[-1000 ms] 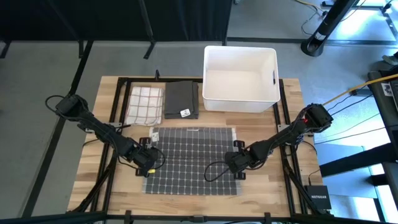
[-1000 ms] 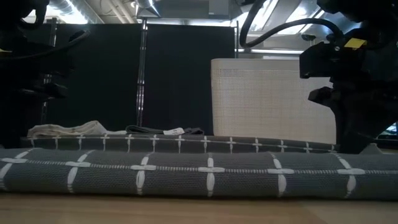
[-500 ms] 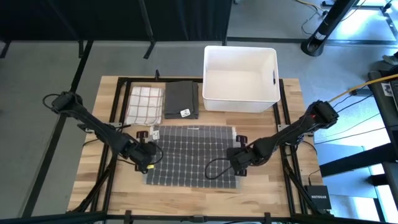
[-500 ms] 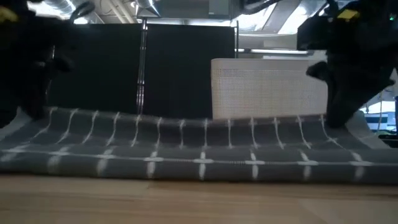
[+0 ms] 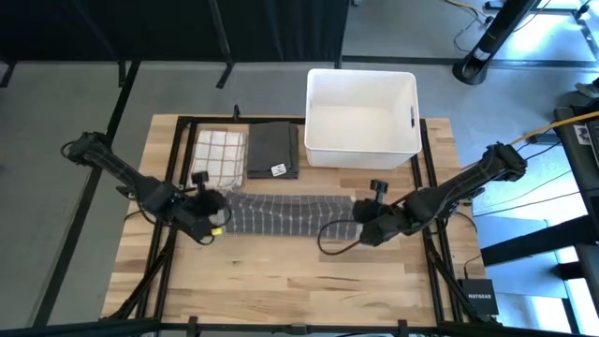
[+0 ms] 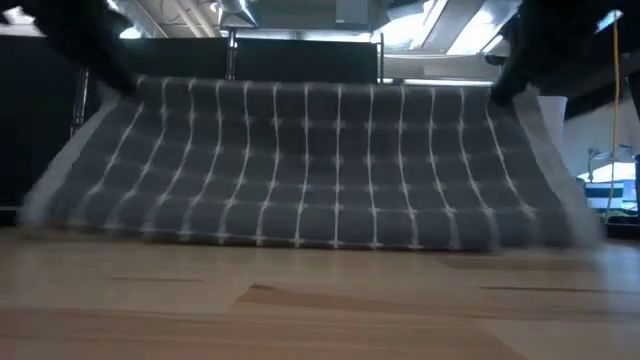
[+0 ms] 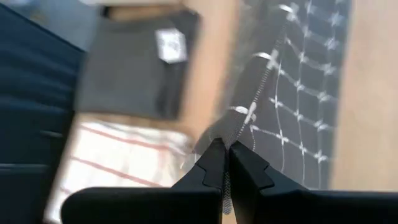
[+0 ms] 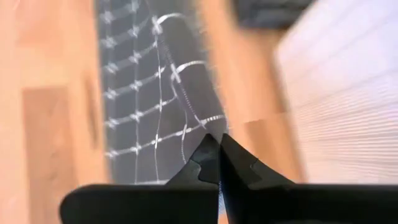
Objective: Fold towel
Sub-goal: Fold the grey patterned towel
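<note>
- The grey grid towel [image 5: 285, 213] now hangs lifted by its near edge. From above it shows as a narrow band across the middle of the counter [image 5: 281, 281]; a second ago it lay spread flat toward six o'clock.
- In the low view the towel [image 6: 300, 165] has gone from a low ridge to a tall sloping sheet. Its lower edge is on the wood and its top edge is carried up near the top of the picture.
- The left pincer [image 5: 211, 208] sits at the nine o'clock end of the band. Its own camera shows the left pincer [image 7: 225, 163] pressed together on a towel corner.
- The right pincer [image 5: 367, 225] is at the three o'clock end. In its wrist view the right pincer [image 8: 217, 160] is likewise clamped on a corner.
- Both arms have swung up and toward twelve o'clock within the last second, carrying the near edge with them.
- My reading is that the first fold is half made. The raised edge needs to travel on toward twelve o'clock and be laid down over the far edge.
- Just past the band, toward twelve o'clock, lie a checked cloth [image 5: 217, 155] and a dark folded cloth [image 5: 273, 150], with a white bin [image 5: 361, 117] at about one o'clock. The carried edge should land short of them.
</note>
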Motion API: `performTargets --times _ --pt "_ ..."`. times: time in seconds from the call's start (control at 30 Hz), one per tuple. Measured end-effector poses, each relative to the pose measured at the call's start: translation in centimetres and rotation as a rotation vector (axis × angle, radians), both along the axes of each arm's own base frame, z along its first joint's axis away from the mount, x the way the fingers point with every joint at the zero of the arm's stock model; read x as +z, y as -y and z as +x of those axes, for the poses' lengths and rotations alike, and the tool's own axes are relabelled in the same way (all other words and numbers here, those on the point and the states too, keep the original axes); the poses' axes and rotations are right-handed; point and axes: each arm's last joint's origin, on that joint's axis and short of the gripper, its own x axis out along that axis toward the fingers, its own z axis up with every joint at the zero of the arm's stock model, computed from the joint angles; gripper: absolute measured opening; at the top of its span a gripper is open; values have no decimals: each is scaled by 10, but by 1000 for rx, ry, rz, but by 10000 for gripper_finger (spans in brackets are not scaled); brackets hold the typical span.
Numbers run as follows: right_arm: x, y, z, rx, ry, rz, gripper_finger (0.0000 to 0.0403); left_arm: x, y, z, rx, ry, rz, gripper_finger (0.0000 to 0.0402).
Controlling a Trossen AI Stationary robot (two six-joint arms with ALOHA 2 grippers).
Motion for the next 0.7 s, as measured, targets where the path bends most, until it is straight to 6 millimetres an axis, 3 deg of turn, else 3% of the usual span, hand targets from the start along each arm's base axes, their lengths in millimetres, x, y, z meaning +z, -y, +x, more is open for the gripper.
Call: performTargets --times 0.17,0.4,0.53,0.7 --pt "25 10 -10 -64 116 -122 1 22 -14 -8 72 123 121 0" --pt "43 18 -21 -118 225 -176 1 32 -27 -17 108 176 179 1" --pt "45 18 -23 -141 243 -106 1 33 -28 -19 129 196 96 1" --pt "42 13 -22 -133 199 98 1 30 -23 -19 151 166 -137 1"
